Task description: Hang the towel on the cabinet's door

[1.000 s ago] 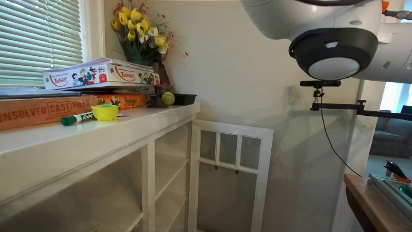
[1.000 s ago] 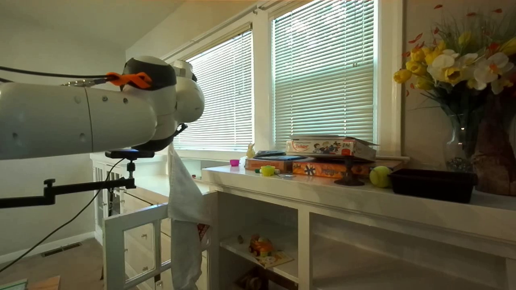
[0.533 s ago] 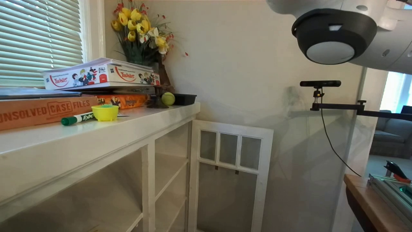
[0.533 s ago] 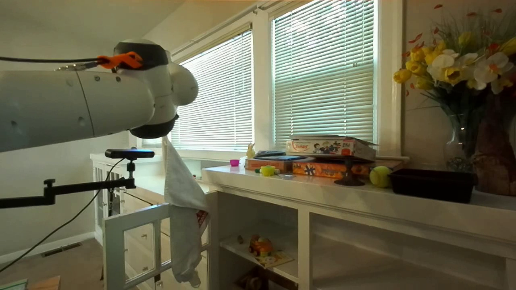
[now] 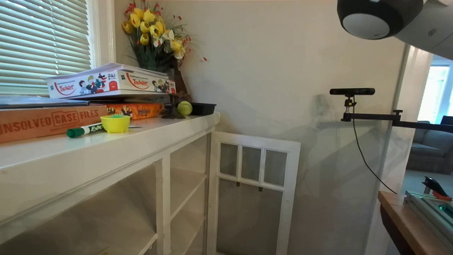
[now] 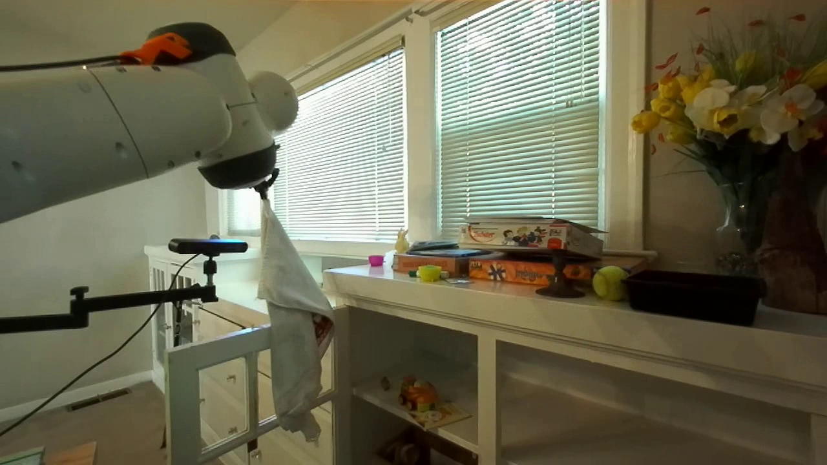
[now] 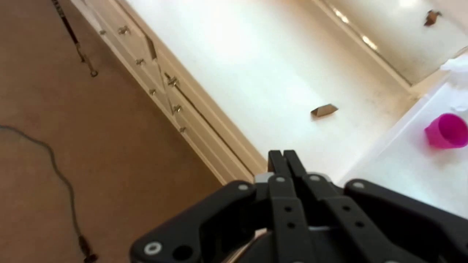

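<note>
Off-white towel (image 6: 292, 329): in an exterior view it dangles toward 6 o'clock from the pincer (image 7: 283, 152), its lower folds overlapping the glazed cabinet door (image 6: 183, 403) from this angle.
Pincer: closed, jaws together on the towel's upper tip.
Top rail (image 6: 219, 349) of the door: bare stretch between 6 and 7 o'clock from the pincer; whether cloth touches or crosses it, I cannot tell.
Hanging, done part: towel gripped and at the door, I judge.
Hanging, missing part: probably draping it across the top rail, letting go, backing away.
</note>
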`<control>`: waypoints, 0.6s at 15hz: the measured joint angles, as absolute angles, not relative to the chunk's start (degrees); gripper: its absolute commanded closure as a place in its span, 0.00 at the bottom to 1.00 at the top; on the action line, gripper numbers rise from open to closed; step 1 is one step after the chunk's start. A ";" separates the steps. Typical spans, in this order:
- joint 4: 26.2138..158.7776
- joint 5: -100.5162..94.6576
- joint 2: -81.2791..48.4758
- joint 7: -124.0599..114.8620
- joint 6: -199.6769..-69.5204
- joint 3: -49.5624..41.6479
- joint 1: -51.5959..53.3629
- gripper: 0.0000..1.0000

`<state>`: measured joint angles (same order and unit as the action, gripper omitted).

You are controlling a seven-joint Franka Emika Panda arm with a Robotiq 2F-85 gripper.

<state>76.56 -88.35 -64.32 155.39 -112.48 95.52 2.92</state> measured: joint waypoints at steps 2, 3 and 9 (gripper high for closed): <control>72.07 -85.32 -60.98 155.49 -118.85 89.59 3.79 0.99; 69.67 -85.14 -60.66 155.46 -119.46 88.32 4.24 0.99; 60.56 -82.75 -62.13 155.43 -121.35 84.49 6.97 0.99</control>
<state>60.56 -82.75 -62.13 155.43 -121.35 84.49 6.97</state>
